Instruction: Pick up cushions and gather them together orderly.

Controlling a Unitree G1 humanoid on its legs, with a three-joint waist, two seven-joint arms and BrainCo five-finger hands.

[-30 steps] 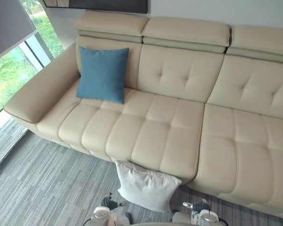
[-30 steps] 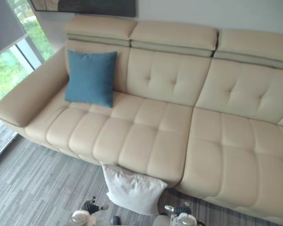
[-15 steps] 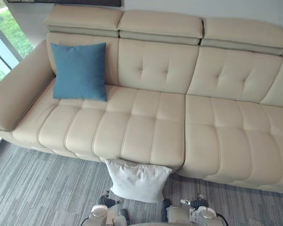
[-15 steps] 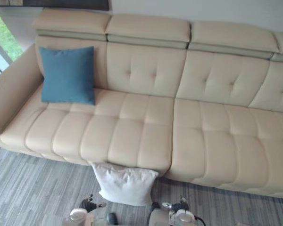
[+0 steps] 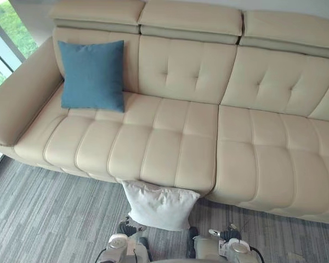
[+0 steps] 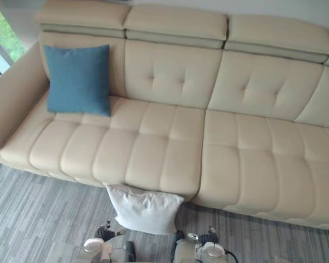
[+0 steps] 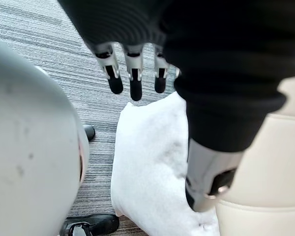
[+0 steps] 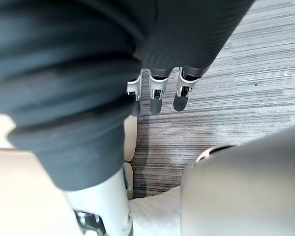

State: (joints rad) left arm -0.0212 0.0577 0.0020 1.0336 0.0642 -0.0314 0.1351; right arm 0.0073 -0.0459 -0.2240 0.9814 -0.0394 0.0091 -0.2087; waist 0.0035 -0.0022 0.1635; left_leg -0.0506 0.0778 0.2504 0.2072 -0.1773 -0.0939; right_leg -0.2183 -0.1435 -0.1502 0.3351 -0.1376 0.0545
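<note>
Head views: cream sofa [image 5: 170,148] w/ blue cushion [image 5: 92,75] upright on the left-end seat, leaning on the backrest, beside the armrest. White cushion [image 5: 160,204] is down on the grey striped carpet [image 5: 49,213], propped vs the sofa's front below the right part of the left-end seat.
Left wrist view: close-up the head views don't give. Left hand [image 7: 135,81] hangs over the carpet just above the white cushion, which touches the sofa front.
Left fingers: straight, slightly apart, nothing in them. Thumb [image 7: 206,177] stands off to the side in front of the cushion; can't tell if it touches.
Right wrist view: right hand [image 8: 156,91] over bare carpet, sofa base beside it.
Right fingers: straight, slightly apart, holding nothing. Thumb tip is cut off at the frame edge.
Hidden/cut off: Sofa's right end runs out of frame.
Blue cushion: square, smooth, sharp corners.
White cushion: plain, creased, slumped, corners soft.
Spacing: the 2 cushions are well apart, one on the seat, one on the floor.
</note>
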